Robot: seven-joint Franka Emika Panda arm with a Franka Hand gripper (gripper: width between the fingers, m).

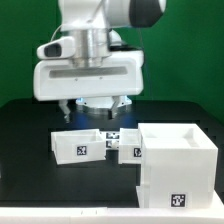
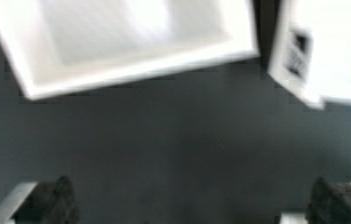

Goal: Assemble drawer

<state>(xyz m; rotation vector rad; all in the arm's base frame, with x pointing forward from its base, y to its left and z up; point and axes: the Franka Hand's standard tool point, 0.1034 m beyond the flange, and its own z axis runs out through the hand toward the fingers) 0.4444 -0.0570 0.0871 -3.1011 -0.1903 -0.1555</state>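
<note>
The drawer [image 1: 78, 146], a small white open-topped tray with a black-and-white tag on its face, sits on the black table in the exterior view's middle left. A second small white tray [image 1: 129, 150] with a tag stands beside it, against the large white hollow casing [image 1: 178, 165]. My gripper [image 1: 96, 108] hangs open and empty just behind and above the drawer. In the wrist view the drawer [image 2: 133, 62] lies ahead of the gripper [image 2: 197, 205], and a tagged white part [image 2: 318, 55] shows at the edge. Both dark fingertips [image 2: 47, 200] are far apart, with only bare table between them.
The casing fills the exterior view's front right and carries a tag low on its face. A small tagged piece [image 1: 113, 133] shows between the two trays. The black table [image 1: 40, 190] ends at a light front edge.
</note>
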